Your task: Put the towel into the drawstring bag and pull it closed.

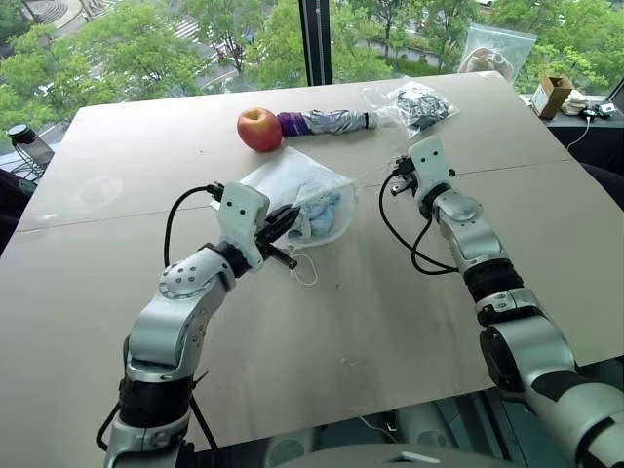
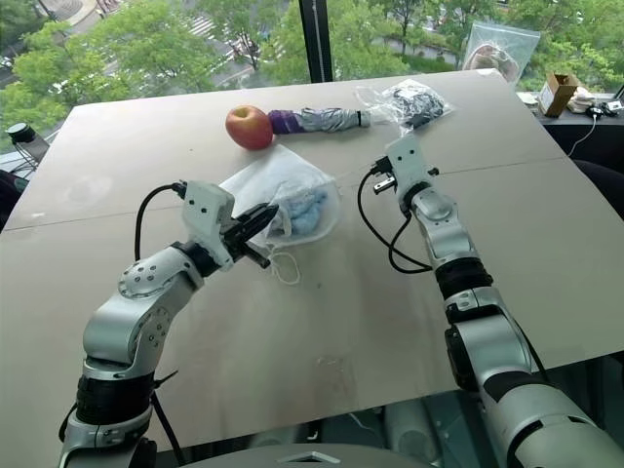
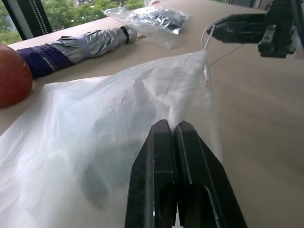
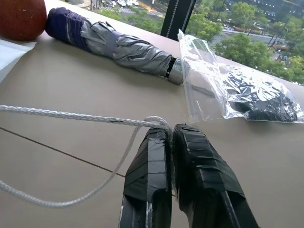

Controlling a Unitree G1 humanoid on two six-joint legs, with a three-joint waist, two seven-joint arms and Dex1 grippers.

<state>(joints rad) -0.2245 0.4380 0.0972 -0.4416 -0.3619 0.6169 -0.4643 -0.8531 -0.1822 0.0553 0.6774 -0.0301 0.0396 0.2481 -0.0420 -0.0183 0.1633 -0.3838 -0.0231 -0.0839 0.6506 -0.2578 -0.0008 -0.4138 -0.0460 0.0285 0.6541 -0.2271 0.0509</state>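
1. The large pale wooden table (image 1: 322,322) carries everything; the thin white semi-translucent drawstring bag (image 1: 292,185) is seen near the table's middle, toward the far edge, just in front of a red apple (image 1: 259,129).

2. The small light-blue terry towel (image 1: 322,210) is seen through the fabric, already inside the drawstring bag, so the first half of the task is judged done.

3. The closing is judged to be under way and not finished: the bag's mouth is drawn to a peak on the side toward the right arm, but whether it is fully cinched cannot be told.

4. The left gripper (image 1: 283,234) is seen with its jaws pressed together on the drawstring bag's fabric at the near edge, holding the bag as an anchor; a loose cord loop (image 1: 307,268) lies on the table just below it.

5. The right gripper (image 4: 173,137) is seen with its jaws clenched on the thin white braided cord (image 4: 61,115), which runs taut from the bag's mouth to it.

6. Beyond, along the far edge, a folded grey-and-purple umbrella (image 1: 327,122) and a clear plastic bag of dark items (image 1: 414,102) lie untouched, well apart from the bag.
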